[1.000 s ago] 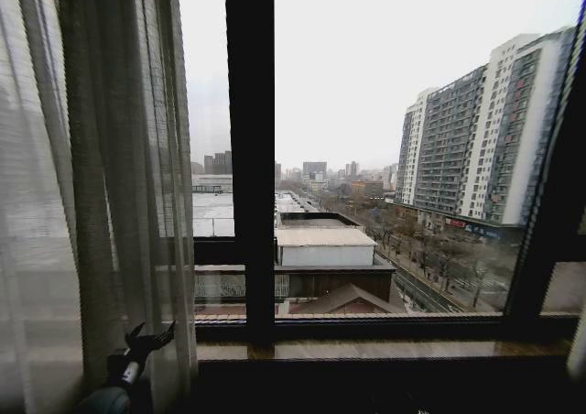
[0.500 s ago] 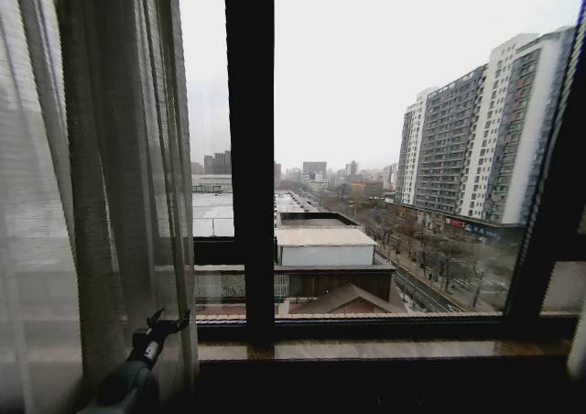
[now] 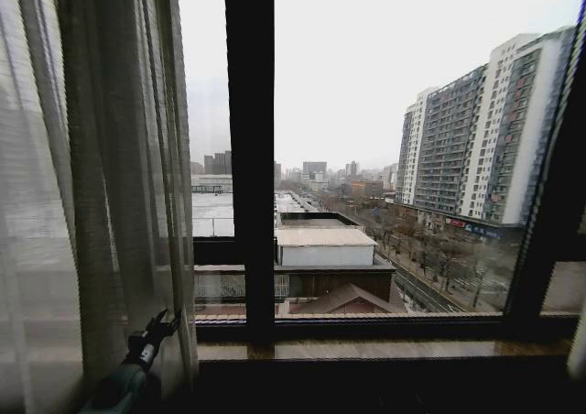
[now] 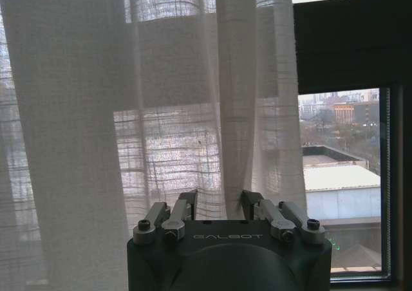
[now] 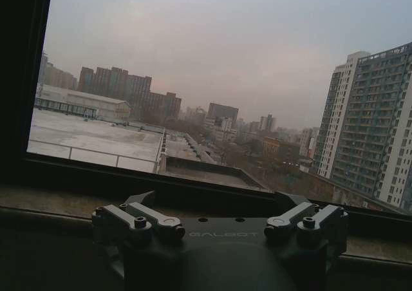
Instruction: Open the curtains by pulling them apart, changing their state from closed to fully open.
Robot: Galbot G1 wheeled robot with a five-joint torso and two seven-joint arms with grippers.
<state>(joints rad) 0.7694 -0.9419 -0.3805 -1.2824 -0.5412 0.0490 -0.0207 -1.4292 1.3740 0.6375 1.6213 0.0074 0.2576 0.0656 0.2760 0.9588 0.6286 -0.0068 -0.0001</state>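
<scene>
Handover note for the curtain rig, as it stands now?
Left claw: open, low at the inner edge of the sheer white pleated curtain panel, one fold between its fingers, not clamped.
Right claw: open, idle, low at the dark window sill, facing bare glass.
Done: left panel bunched at the window's left; centre and right glass uncovered in the head view.
Left: cannot tell where the second panel hangs; check both are fully back.
</scene>
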